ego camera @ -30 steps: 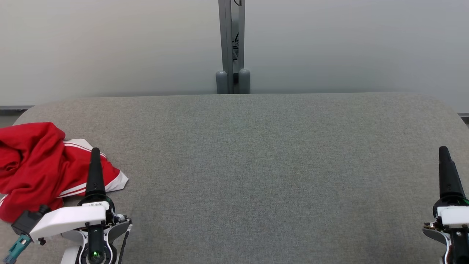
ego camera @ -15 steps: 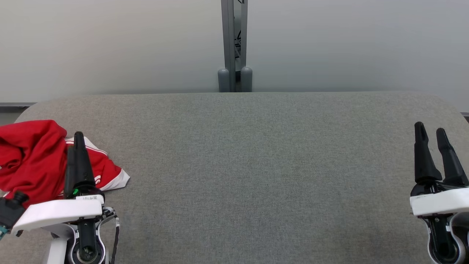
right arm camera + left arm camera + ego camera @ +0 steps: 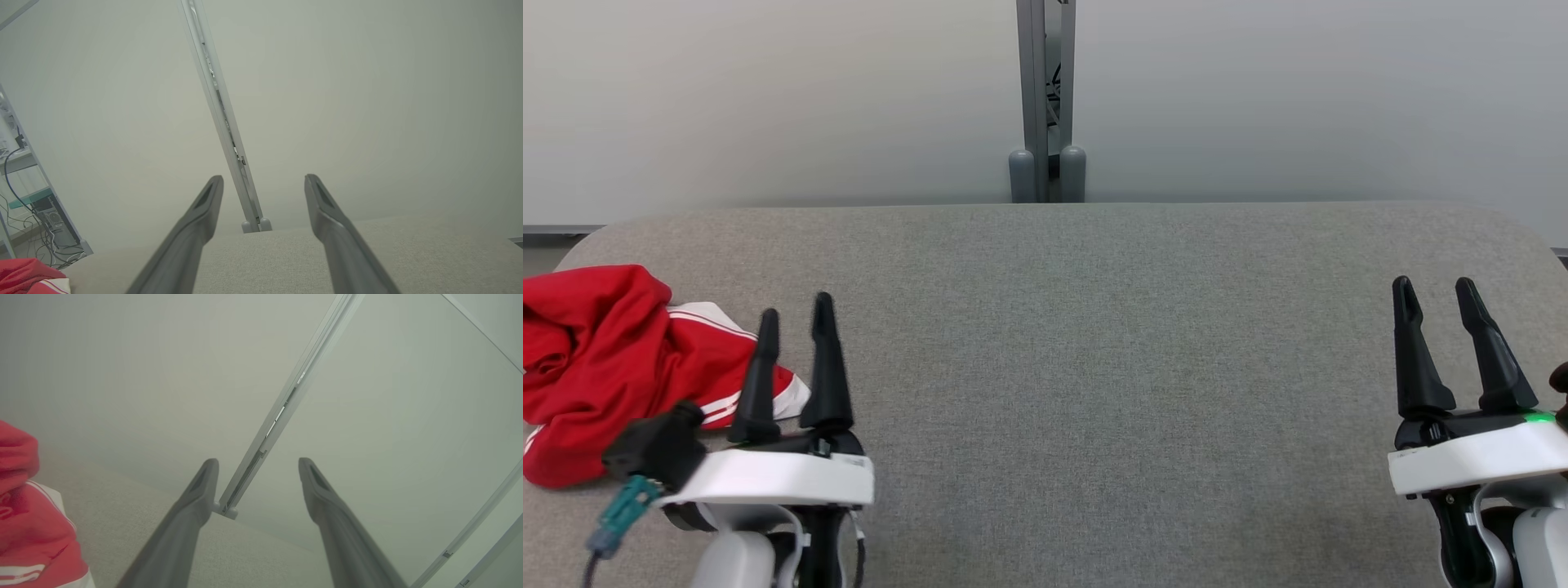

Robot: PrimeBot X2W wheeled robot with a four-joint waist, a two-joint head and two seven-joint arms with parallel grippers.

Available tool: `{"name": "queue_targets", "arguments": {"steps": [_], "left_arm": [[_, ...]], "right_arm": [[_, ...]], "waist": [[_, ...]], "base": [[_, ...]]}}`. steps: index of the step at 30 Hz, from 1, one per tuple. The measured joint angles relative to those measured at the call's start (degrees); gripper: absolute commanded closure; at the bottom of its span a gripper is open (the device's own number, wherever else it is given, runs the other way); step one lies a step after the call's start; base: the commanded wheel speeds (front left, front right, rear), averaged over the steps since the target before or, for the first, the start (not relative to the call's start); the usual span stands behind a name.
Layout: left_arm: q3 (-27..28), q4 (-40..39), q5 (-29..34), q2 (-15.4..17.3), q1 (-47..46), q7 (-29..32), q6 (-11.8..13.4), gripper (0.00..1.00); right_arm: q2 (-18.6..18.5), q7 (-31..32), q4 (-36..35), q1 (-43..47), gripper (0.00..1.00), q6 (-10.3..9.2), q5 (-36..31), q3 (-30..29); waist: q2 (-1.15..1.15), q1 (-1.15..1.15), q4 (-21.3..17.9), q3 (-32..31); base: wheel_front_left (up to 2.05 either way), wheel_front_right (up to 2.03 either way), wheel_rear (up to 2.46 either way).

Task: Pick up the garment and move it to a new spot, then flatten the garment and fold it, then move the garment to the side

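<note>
The garment (image 3: 613, 367) is red with white stripes and lies crumpled at the left end of the grey fabric table (image 3: 1094, 367). It also shows at the left edge of the left wrist view (image 3: 28, 522) and the lower left corner of the right wrist view (image 3: 28, 279). My left gripper (image 3: 796, 314) stands open just right of the garment's white hem, fingers pointing away from me, nothing between them. My right gripper (image 3: 1435, 294) is open over the table's right end, empty. Both wrist views show parted fingers (image 3: 192, 510) (image 3: 200, 216) with air between.
A grey post (image 3: 1045, 98) with two rounded feet rises behind the table's far edge, against pale wall panels. In the right wrist view, shelving with cables (image 3: 32, 204) stands off the table's left end.
My left gripper has moved right, off the garment, and turned so both fingers show. My right gripper has moved left into view and forward. The camera shifted slightly early on.
</note>
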Motion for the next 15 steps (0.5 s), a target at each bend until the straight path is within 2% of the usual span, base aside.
{"name": "queue_targets", "arguments": {"steps": [15], "left_arm": [[-10.09,6.08,20.36,0.05,1.10,-1.19,7.79,0.00]], "right_arm": [[1.35,-2.91,6.24,1.33,0.00,0.05,-8.69,-1.08]], "waist": [[0.00,0.00,-0.10,-0.42]], "base": [[0.00,0.00,0.00]]}}
